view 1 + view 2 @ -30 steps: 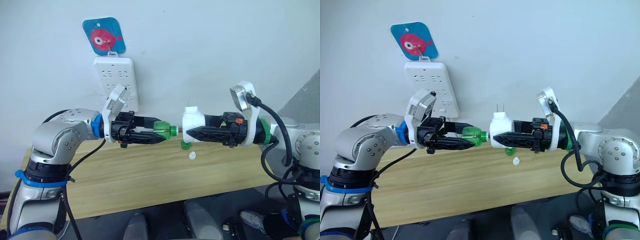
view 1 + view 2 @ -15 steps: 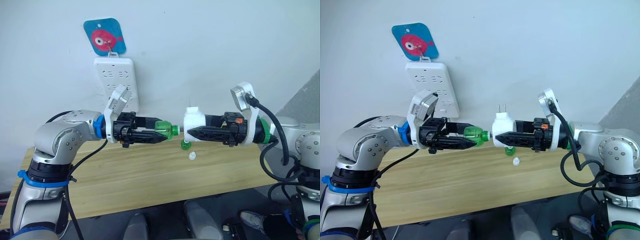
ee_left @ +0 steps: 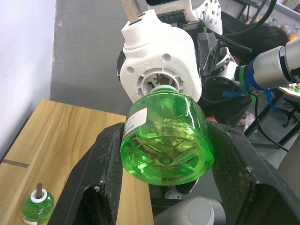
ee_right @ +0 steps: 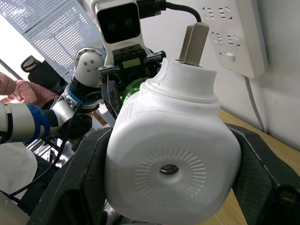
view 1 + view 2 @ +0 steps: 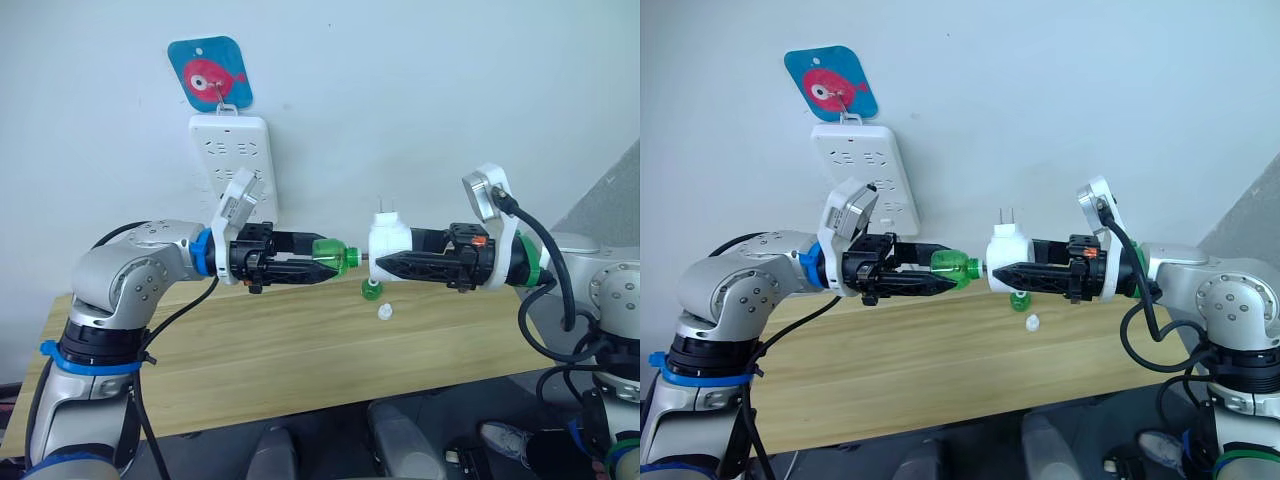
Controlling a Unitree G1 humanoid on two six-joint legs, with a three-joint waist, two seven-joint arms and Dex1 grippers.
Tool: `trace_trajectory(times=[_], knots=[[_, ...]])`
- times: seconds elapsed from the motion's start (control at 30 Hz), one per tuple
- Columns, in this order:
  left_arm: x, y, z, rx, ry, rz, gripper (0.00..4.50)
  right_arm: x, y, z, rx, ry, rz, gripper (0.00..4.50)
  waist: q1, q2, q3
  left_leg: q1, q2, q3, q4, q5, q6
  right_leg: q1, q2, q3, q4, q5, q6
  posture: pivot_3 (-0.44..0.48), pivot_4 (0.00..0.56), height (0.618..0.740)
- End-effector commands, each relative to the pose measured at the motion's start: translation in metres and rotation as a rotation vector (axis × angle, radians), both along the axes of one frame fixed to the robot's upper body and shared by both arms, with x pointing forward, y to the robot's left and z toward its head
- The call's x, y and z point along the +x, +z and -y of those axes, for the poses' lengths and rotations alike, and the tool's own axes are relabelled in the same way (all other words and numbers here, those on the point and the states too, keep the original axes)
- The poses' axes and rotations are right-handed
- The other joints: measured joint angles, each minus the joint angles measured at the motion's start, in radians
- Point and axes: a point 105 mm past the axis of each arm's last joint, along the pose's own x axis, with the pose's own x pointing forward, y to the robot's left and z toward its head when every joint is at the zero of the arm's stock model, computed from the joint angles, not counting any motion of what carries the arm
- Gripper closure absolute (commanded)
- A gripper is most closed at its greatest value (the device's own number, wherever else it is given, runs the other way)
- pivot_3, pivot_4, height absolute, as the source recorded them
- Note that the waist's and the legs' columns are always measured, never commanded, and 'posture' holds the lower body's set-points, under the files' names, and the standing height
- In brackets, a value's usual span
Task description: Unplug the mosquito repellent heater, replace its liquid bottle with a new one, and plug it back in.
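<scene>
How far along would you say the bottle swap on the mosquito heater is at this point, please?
Done: the heater is off the power strip, and a small green bottle stands on the table.
In hand: the right pincer holds the heater while the left pincer holds the green bottle, neck at its socket.
Left: seating that bottle and plugging back in.

A wooden surface (image 5: pixel 300 350) stands against a pale wall (image 5: pixel 450 90). On the wall just above the surface hangs a white power strip (image 5: pixel 232 160), topped by a blue tag with a red fish (image 5: pixel 208 73)
</scene>
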Motion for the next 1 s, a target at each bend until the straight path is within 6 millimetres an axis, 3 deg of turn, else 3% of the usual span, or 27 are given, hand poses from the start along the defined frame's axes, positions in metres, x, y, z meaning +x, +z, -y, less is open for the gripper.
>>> trace_trajectory(times=[0.03,0.43,1.0], knots=[[-0.002,0.007,0.001,0.009,-0.018,0.063,2.22,-0.009,0.004,-0.002,-0.007,0.047,0.028,1.39,0.0,0.0,0.0,0.0,0.0,0.0,0.0,0.0,0.0,0.0,0.0,0.0,0.0,0.0,0.0,-0.159,0.106,0.728],[-0.01,0.004,0.007,0.029,-0.071,0.078,2.22,-0.011,0.006,-0.008,0.011,0.066,0.026,1.39,-0.001,0.0,-0.001,0.0,0.0,0.0,0.0,0.0,0.0,0.0,0.0,0.0,0.0,0.0,0.0,-0.159,0.105,0.728],[-0.008,0.01,0.005,-0.027,-0.035,0.04,2.22,-0.002,0.007,0.008,0.091,0.034,-0.092,1.39,0.0,0.0,-0.014,0.0,0.0,0.0,0.001,0.0,0.0,0.001,0.0,0.0,0.0,0.0,0.0,-0.154,0.102,0.728]])
